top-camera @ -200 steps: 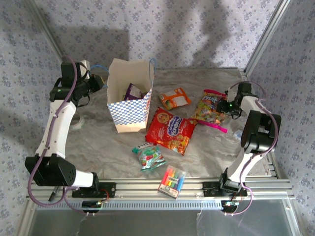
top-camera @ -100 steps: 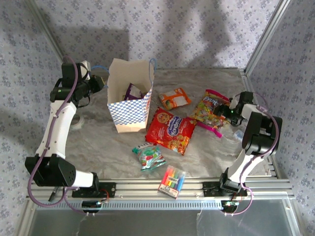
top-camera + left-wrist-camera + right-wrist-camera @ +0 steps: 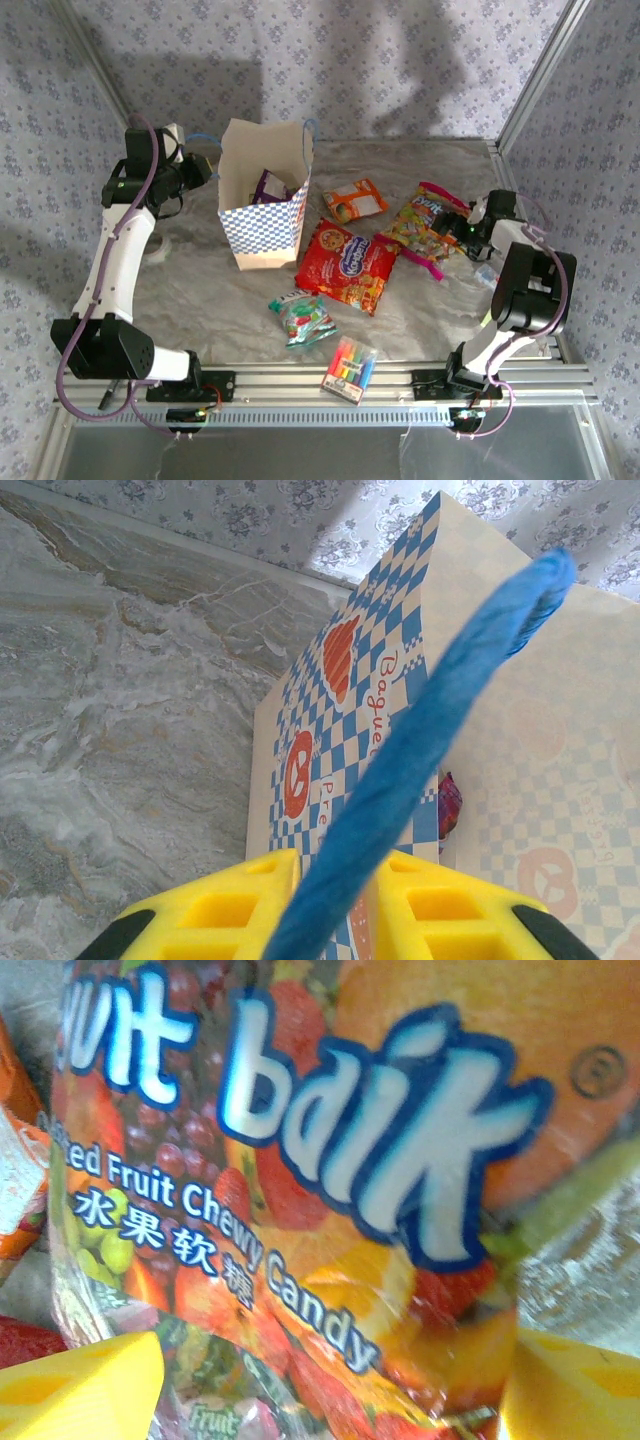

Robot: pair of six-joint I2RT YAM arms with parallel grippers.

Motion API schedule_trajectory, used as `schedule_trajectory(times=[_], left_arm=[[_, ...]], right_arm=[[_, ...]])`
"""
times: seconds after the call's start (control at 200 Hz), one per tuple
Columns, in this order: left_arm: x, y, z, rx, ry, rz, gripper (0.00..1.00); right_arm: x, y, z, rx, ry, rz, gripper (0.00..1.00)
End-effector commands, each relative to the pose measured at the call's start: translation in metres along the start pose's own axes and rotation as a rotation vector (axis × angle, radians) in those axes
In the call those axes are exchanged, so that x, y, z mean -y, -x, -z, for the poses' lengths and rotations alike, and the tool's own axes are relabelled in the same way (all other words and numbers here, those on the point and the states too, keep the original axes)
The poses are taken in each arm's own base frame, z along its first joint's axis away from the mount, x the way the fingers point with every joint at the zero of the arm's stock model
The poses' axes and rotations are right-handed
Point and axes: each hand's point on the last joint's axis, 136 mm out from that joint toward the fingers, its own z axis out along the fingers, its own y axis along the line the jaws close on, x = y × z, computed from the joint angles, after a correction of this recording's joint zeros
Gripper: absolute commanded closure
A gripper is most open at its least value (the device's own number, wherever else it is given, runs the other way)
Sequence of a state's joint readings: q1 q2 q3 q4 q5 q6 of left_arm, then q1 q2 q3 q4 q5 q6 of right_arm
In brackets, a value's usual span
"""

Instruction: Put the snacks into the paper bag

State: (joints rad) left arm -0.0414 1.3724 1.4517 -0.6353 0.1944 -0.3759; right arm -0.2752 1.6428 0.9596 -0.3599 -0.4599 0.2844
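**Status: early stage.** The paper bag (image 3: 262, 215) stands upright and open on the table (image 3: 200, 290). All positions below are given relative to it.

**Completed**
- One purple packet (image 3: 268, 185) lies inside the paper bag. Whether other packets lie deeper inside cannot be told from above.

**Remaining (four snacks outside the paper bag)**
- Red cookie bag (image 3: 347, 265): just beside the bag's near right corner.
- Orange-white packet (image 3: 355, 200): to the right of the bag, apart from it.
- Green packet (image 3: 303, 318): in front of the bag, toward the arm bases.
- Candy bag (image 3: 425, 225): well to the right of the bag, flat on the table.
- The marker pack (image 3: 349, 368), in front of the bag beyond the green packet, is not a snack and stays out.

**Grippers**
- Left gripper (image 3: 335, 880): at the bag's left side. Its fingers are closed on the blue cord handle (image 3: 430, 730), which runs up between them.
- Right gripper (image 3: 330, 1390): at the far right edge of the candy bag. Its fingers stand wide apart, one on each side of the packet's end, and clamp nothing.

**Next requirement**
Judged from this layout, the candy bag needs a firm grip before it can be carried left to the bag's mouth.
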Motion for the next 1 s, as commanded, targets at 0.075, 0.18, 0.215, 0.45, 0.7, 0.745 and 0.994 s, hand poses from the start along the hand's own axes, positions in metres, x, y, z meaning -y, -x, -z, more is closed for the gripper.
schedule_trajectory(times=[0.075, 0.18, 0.215, 0.45, 0.7, 0.745, 0.994], left_arm=[[0.007, 0.002, 0.001, 0.003, -0.026, -0.011, 0.75], [0.007, 0.003, 0.001, 0.002, -0.030, -0.010, 0.75], [0.008, 0.003, 0.001, 0.003, -0.032, -0.011, 0.75], [0.008, 0.005, 0.004, 0.006, -0.028, -0.018, 0.75], [0.008, 0.005, 0.006, 0.006, -0.023, -0.020, 0.75], [0.008, 0.005, 0.007, 0.005, -0.019, -0.023, 0.75], [0.005, 0.001, 0.004, -0.005, -0.010, -0.026, 0.74]], right_arm=[[0.019, -0.016, 0.011, -0.050, -0.122, -0.055, 0.14], [0.024, -0.021, 0.005, -0.068, -0.127, -0.072, 0.13], [0.023, -0.022, 0.003, -0.068, -0.114, -0.076, 0.13], [0.006, -0.020, -0.013, -0.048, 0.005, -0.107, 0.13], [-0.012, -0.018, -0.032, -0.050, 0.095, -0.145, 0.14], [-0.016, -0.016, -0.033, -0.047, 0.106, -0.144, 0.14], [-0.032, -0.015, -0.035, -0.055, 0.097, -0.116, 0.16]])
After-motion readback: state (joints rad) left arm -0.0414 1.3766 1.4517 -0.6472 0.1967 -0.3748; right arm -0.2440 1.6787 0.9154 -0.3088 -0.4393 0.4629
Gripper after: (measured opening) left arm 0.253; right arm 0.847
